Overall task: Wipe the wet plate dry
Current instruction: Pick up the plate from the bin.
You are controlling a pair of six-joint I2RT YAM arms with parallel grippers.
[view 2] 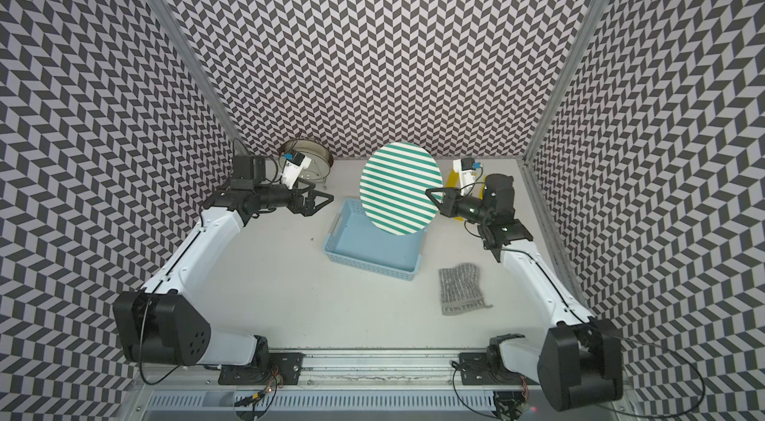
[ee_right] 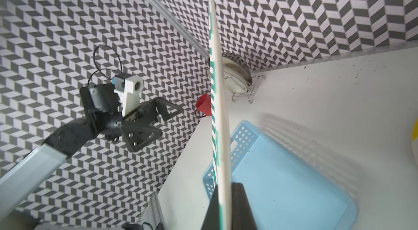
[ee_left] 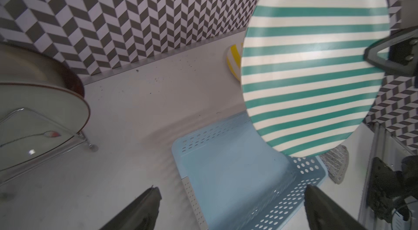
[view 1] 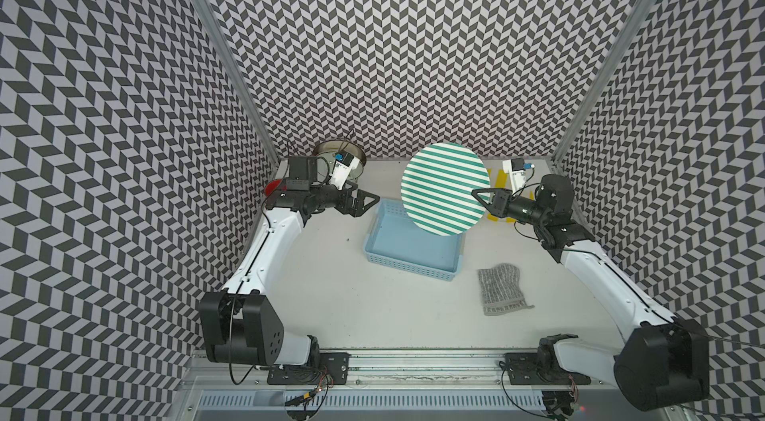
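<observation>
Right gripper (view 1: 480, 197) is pinching the right rim of the plate (view 1: 443, 189), with its fingers pressed together on either side of the rim. The right wrist view shows this most plainly: the plate (ee_right: 218, 104) is seen edge-on, with the right gripper (ee_right: 222, 195) clamped on its thin rim. The green-and-white striped plate is held clear of the table (view 1: 331, 294), standing on edge over the far right part of the blue basket (view 1: 410, 270). Its striped face shows in both top views and in the left wrist view (ee_left: 312, 63).

Left gripper (view 1: 366, 205) hangs in the air near the far left of the table, level with the plate and well apart from it. Its fingers are spread wide and hold nothing. Its wrist view looks between them down at the basket (ee_left: 226, 172).

A grey knitted cloth (view 1: 499, 288) lies flat on the table near the right edge, just off the basket's near right corner, and neither gripper touches it.

In the far left corner a wire dish rack (view 1: 327, 149) holds other plates, and a red cup (view 1: 271, 187) sits at the left edge beside it. A yellow striped plate (view 1: 501, 180) lies by the far right corner, partly hidden behind the right arm.
</observation>
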